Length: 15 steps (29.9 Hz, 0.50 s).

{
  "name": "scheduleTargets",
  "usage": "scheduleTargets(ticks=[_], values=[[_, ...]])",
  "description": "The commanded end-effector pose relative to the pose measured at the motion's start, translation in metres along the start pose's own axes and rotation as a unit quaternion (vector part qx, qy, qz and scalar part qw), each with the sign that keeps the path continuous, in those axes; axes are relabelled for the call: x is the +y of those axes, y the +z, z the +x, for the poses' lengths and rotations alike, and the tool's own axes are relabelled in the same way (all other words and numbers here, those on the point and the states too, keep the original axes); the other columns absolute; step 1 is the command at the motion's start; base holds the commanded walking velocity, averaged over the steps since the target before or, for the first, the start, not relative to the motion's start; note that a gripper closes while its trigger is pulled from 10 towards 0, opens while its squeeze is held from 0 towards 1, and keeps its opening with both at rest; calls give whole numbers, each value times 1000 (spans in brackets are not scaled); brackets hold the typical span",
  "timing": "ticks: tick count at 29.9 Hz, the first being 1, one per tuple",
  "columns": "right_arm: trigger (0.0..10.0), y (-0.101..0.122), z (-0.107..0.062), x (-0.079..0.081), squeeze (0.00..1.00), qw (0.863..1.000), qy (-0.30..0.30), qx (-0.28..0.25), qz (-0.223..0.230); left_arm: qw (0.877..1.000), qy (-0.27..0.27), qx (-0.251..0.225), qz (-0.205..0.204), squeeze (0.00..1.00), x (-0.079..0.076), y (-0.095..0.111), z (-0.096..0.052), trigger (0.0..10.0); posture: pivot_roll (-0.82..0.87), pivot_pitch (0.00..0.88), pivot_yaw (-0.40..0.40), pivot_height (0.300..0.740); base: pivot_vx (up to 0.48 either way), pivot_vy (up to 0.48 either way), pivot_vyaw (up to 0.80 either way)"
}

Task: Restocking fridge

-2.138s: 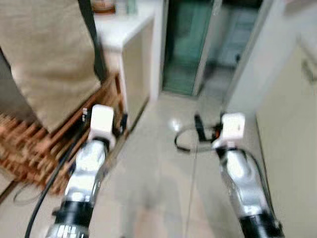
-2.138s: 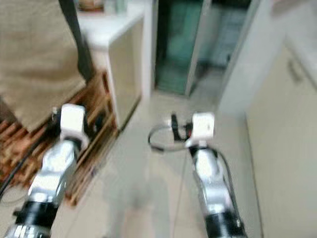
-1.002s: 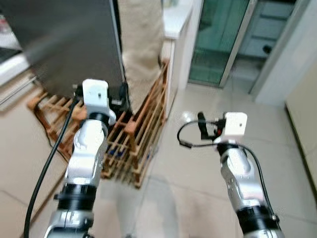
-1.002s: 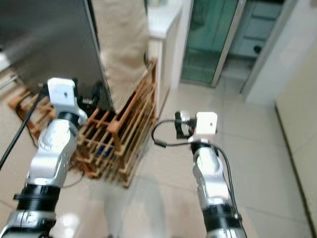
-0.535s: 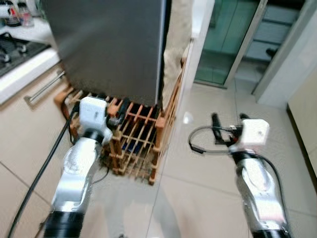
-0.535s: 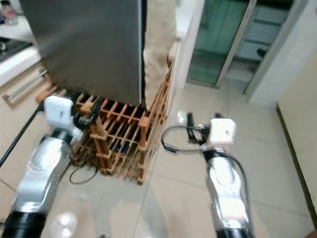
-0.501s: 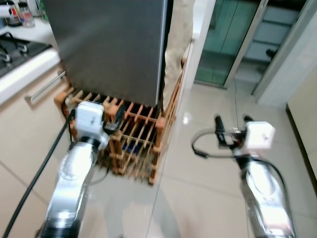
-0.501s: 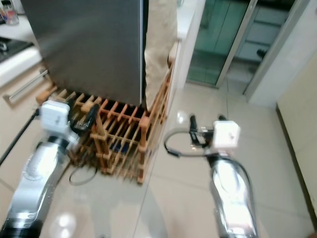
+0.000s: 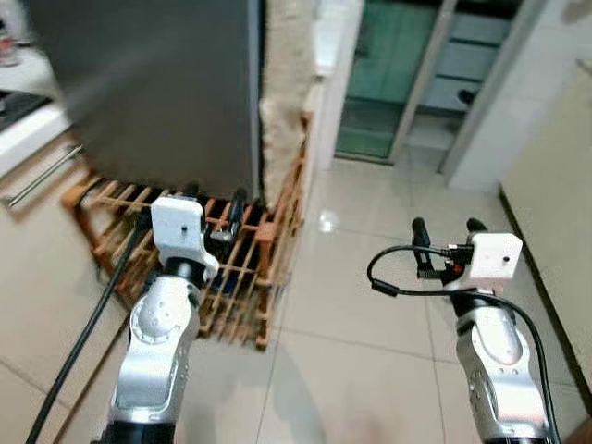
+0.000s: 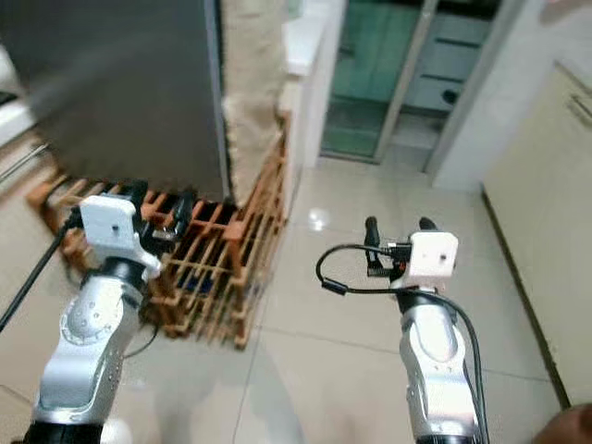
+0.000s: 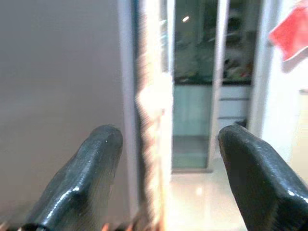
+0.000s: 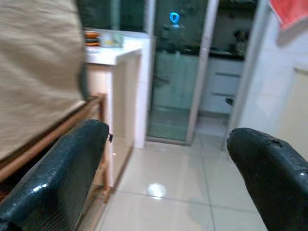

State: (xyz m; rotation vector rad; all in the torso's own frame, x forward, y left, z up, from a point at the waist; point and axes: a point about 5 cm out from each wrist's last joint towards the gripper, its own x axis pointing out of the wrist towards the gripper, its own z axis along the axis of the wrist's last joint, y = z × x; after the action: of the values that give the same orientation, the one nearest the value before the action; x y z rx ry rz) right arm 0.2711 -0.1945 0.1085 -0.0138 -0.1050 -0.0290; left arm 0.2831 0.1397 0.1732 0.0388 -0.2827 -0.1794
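head views: tall grey steel fridge (image 9: pixel 157 92) stands shut ahead on my left, above a slatted wooden rack (image 9: pixel 250 268). left wrist: my left gripper (image 11: pixel 168 178) spread, empty. right wrist: my right gripper (image 12: pixel 168 178) spread, empty. step judged: approach; next, reach the door.

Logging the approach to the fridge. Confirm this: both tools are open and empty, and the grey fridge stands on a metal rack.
The rack is wooden, not metal, as the left eye view shows. The rest holds: the left tool and right tool are open and empty, and the grey fridge stands on it.
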Motion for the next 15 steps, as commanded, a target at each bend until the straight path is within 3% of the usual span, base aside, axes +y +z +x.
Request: scheduleTargets(ticks=[1, 6, 9, 15], values=[[10000, -2, 5, 1, 914, 1000, -5, 2, 0, 1000, -8, 13, 15, 0, 1, -2, 1, 10000, -25, 0, -2, 740, 405, -255, 0], [10000, -4, 6, 5, 910, 1000, -3, 8, 5, 1000, -2, 25, 5, 0, 2, -3, 4, 10000, -25, 0, -3, 740, 430, -102, 0], [10000, -6, 9, 10, 914, 1000, 7, 10, 6, 999, 21, 36, -24, 0, 2, -5, 9, 10000, -24, 0, -11, 740, 475, 0, 0], [10000, -4, 14, 10, 910, 1000, 12, 9, 2, 999, 43, 7, -23, 0, 4, 4, 12, 10000, -18, 0, -19, 740, 400, 0, 0]])
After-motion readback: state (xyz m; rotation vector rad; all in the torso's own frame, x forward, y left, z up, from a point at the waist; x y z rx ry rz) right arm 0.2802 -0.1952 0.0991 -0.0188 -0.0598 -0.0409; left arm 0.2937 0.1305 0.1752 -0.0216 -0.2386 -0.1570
